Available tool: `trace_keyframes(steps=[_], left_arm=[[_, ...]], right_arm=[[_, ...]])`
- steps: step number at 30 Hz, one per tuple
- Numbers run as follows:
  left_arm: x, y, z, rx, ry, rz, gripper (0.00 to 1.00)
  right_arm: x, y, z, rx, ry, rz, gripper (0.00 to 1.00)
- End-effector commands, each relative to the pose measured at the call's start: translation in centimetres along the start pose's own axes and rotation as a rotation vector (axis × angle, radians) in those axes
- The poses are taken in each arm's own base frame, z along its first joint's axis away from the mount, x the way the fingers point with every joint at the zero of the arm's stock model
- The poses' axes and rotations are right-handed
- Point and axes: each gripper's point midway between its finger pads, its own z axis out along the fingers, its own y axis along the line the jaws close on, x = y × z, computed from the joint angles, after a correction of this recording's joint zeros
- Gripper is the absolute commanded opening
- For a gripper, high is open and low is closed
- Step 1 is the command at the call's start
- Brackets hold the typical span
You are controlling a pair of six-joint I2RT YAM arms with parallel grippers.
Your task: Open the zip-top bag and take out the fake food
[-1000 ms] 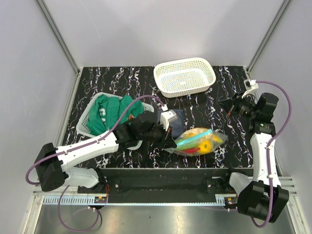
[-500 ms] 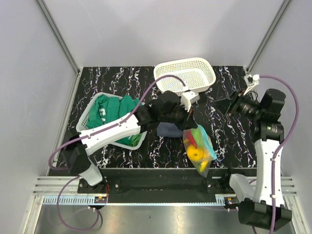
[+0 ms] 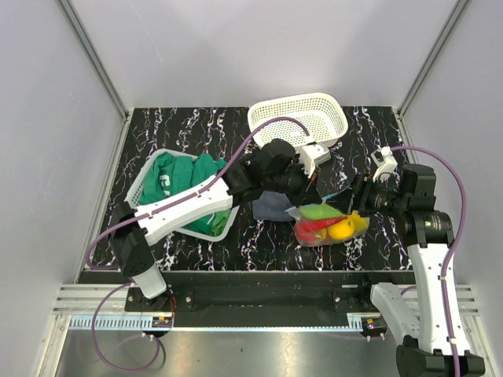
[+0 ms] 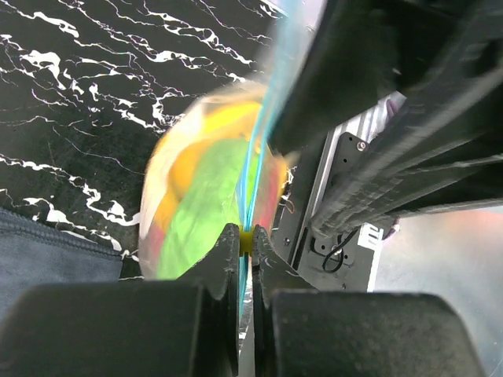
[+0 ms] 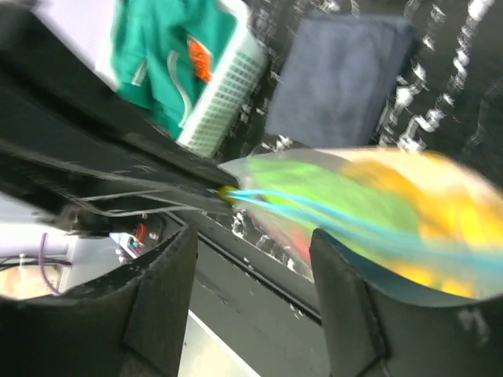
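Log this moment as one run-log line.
left gripper: shut on zip strip of zip-top bag | right gripper: open, close to bag | fake food: inside bag

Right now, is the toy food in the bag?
In. Yellow, green and red toy food shows through the clear bag that the left gripper pinches.

Zip strip pinched at the bag's mouth.
The fingers (image 4: 225, 263) are closed on the teal zip strip (image 4: 260, 157) of the zip-top bag (image 4: 169, 181). Blurred green, yellow and red fake food (image 4: 204, 204) sits inside, over the marbled tabletop (image 4: 94, 102); a dark blue cloth (image 4: 47, 251) lies lower left.
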Motion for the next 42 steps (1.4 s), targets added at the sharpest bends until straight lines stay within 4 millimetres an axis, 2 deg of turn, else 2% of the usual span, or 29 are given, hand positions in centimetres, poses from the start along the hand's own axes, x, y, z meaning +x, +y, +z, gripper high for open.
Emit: trace_keyframes(steps=[1, 4, 6, 8, 9, 15, 17, 20, 25, 27, 29, 31, 35, 38, 39, 40, 42], left_arm=[[-3.7, -1.8, -1.7, 0.066, -0.095, 0.08, 0.0], [-3.6, -1.9, -1.9, 0.074, -0.095, 0.083, 0.0], [-3.9, -1.9, -1.9, 0.062, -0.102, 0.063, 0.0], [-4.1, -1.5, -1.9, 0.04, -0.108, 0.039, 0.0], [-3.9, -1.5, -1.6, 0.037, -0.103, 0.008, 0.0], [-3.3, -1.4, 0.2, 0.017, -0.097, -0.082, 0.0], [-3.2, -1.5, 0.4, -0.01, -0.109, -0.102, 0.0], [-3.3, -1.5, 0.6, -0.06, -0.138, -0.104, 0.0], [-3.3, -1.6, 1.0, -0.11, -0.166, -0.097, 0.0], [-3.4, -1.9, 1.2, -0.12, -0.171, -0.084, 0.0], [-3.3, -2.0, 1.7, -0.139, -0.171, -0.074, 0.0], [-3.3, -1.9, 2.1, -0.146, -0.162, -0.07, 0.0], [-3.3, -2.1, 2.7, -0.158, -0.148, -0.052, 0.0], [-3.1, -2.5, 2.9, -0.156, -0.142, -0.044, 0.0], [-2.8, -2.5, 2.9, -0.158, -0.137, -0.043, 0.0], [-2.6, -2.4, 2.8, -0.163, -0.133, -0.042, 0.0], [-2.5, -2.4, 2.2, -0.175, -0.139, -0.038, 0.0]], right_arm=[[-0.3, -0.9, -0.8, 0.085, 0.012, -0.051, 0.69], [-0.4, -1.7, -0.4, 0.114, 0.017, -0.032, 0.7], [-1.0, -2.4, -0.6, 0.192, -0.019, 0.065, 0.69], [-1.1, -1.8, -0.5, 0.187, -0.034, 0.209, 0.69], [-1.2, -1.9, -0.4, 0.199, -0.045, 0.271, 0.99], [-1.9, -1.3, -0.5, 0.244, -0.07, 0.561, 1.0], [-1.9, -2.5, -0.5, 0.324, -0.073, 0.618, 1.0], [-2.5, -3.3, -0.9, 0.387, -0.101, 0.619, 1.0], [-2.7, -5.1, -0.9, 0.493, -0.039, 0.567, 0.97], [-2.8, -5.7, -0.8, 0.522, -0.032, 0.568, 0.92], [-3.3, -5.7, -0.9, 0.525, -0.054, 0.56, 0.8], [-3.5, -5.7, -0.8, 0.516, -0.069, 0.56, 0.72], [-3.1, -6.0, 0.0, 0.502, -0.061, 0.577, 0.62], [-3.3, -6.5, 0.5, 0.504, -0.063, 0.585, 0.5], [-3.4, -6.5, 0.5, 0.505, -0.068, 0.585, 0.42], [-3.6, -6.7, 0.5, 0.515, -0.076, 0.587, 0.17], [-4.3, -6.8, 0.7, 0.506, -0.101, 0.573, 0.08]])
